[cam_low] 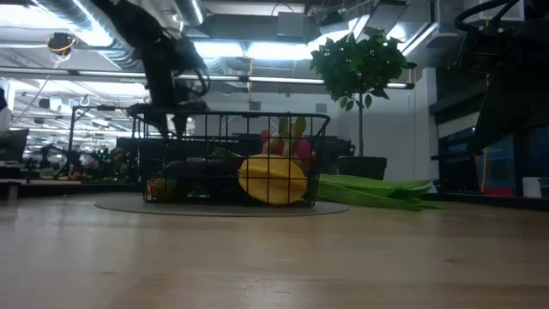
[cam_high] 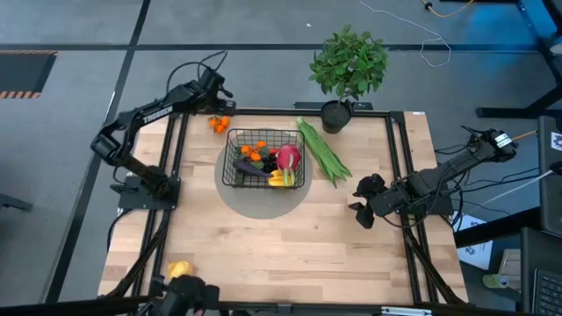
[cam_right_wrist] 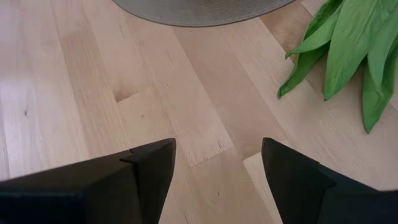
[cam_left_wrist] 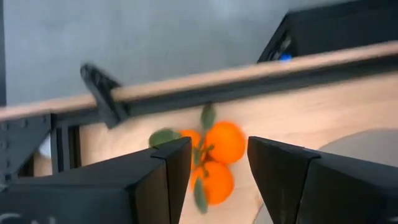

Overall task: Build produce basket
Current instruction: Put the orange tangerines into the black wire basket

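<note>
Black basket [cam_high: 263, 158] mostly filled — I see pods [cam_high: 323, 151] and oranges [cam_high: 219, 124] still out; left tool [cam_left_wrist: 213, 165] spread over oranges, right tool [cam_right_wrist: 214, 171] spread, idle.

Wooden table [cam_high: 263, 246]: mat [cam_high: 263, 207], pods [cam_high: 323, 154], oranges [cam_high: 219, 124]

Bare table [cam_high: 263, 246] in front; basket [cam_high: 265, 160], pods [cam_high: 323, 154], plant [cam_high: 349, 66] crowd behind.
</note>
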